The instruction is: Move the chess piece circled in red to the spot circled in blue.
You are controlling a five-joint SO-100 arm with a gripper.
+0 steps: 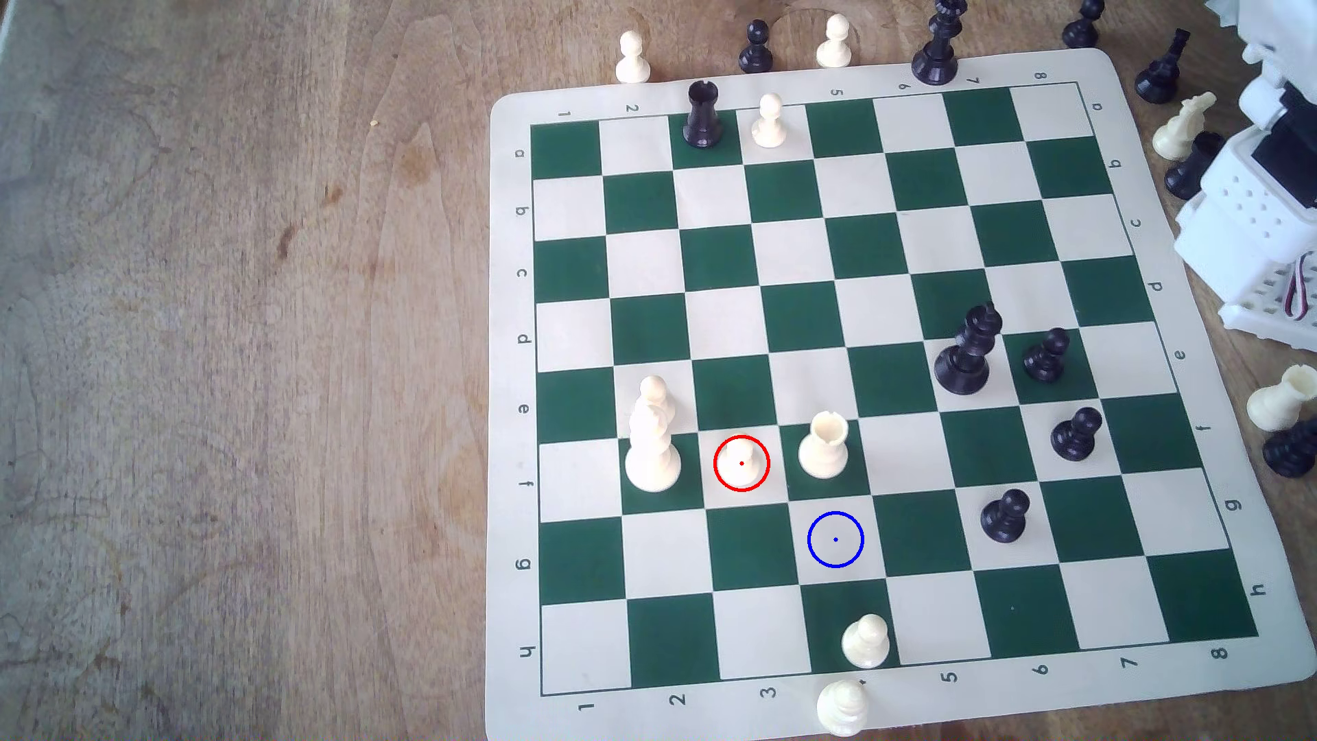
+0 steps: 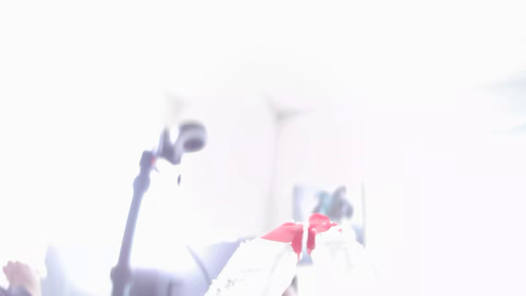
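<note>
A: Pawn off-board [image 1: 842, 707] at near edge, ignore. Target pawn [image 1: 742, 467] sits in the red ring, between tall cream piece [image 1: 652, 456] and rook [image 1: 824, 447].
B: Handling?
A: Looks light, rigid, slick. Pinch under the ball head. Blue spot [image 1: 835, 539] is 1 square diagonal.
B: Hand?
A: Shut, empty. Wrist view's blown out: blurry stand [image 2: 133, 199], red patch. Exterior view gives the board, arm base [image 1: 1261, 214].
</note>
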